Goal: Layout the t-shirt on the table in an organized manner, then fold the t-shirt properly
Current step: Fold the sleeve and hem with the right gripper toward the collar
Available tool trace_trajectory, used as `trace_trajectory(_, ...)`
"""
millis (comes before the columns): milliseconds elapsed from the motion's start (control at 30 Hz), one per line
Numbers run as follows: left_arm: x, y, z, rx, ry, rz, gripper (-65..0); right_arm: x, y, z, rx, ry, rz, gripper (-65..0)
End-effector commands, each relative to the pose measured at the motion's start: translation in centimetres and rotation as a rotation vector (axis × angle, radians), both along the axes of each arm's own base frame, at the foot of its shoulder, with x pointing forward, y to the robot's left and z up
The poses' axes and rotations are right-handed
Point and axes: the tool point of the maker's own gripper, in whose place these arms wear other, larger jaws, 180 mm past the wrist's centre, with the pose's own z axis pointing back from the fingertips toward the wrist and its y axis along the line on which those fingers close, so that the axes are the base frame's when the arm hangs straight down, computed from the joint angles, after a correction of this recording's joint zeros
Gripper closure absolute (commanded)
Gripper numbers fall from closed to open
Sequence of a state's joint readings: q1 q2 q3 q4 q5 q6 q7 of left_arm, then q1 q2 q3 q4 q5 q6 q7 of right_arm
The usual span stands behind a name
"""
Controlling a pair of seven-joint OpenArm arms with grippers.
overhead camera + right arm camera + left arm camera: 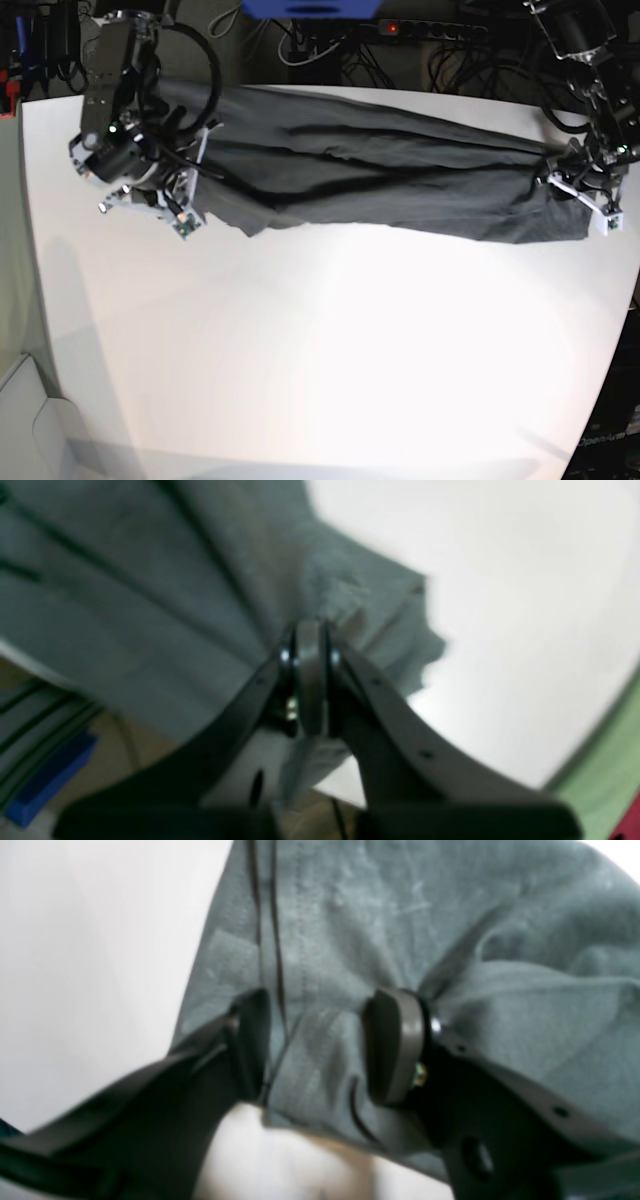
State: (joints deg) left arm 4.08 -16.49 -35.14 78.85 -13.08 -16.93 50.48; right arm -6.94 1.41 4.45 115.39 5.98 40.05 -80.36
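Right gripper (310,680) pinches the t-shirt (380,170) shut — left gripper (320,1045), half-open, straddles its other end above the table (320,350).

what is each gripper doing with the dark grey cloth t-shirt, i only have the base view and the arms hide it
Observer: The right gripper is shut, pinching a fold of the dark charcoal-grey cloth t-shirt between its pads.
Operator: and the left one
Observer: The left gripper has a gap between its pads, with a ridge of cloth bunched in that gap. I cannot tell if it grips.
Operator: is cloth hanging off the table
Observer: By the right gripper, the shirt's edge is lifted above the plain white smooth-topped table.
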Motion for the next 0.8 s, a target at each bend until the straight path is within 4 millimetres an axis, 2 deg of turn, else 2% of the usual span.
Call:
trace_trajectory(0,1.0,1.0,1.5,0.03,-0.041,-0.003,-32.6,0.0,0.1,0.4,0.01,-0.018,0.005,0.0)
trace_trajectory(167,1.0,1.0,1.6,0.033,-0.041,-0.005,-32.6,-3.0,-1.2,-1.3,-0.029,0.064,0.012,0.0)
trace_trajectory(367,1.2,1.5,2.1,0.049,-0.047,-0.009,-32.6,-4.9,-1.4,-2.4,-0.001,0.069,0.011,0.0)
trace_trajectory(667,1.2,1.5,2.2,0.05,-0.048,-0.01,-32.6,-5.3,-4.1,-2.4,-0.029,0.066,-0.062,0.0)
trace_trajectory(767,1.1,1.6,2.2,0.053,-0.046,-0.011,-32.6,-5.4,-4.2,-2.5,-0.03,0.072,-0.062,0.0)
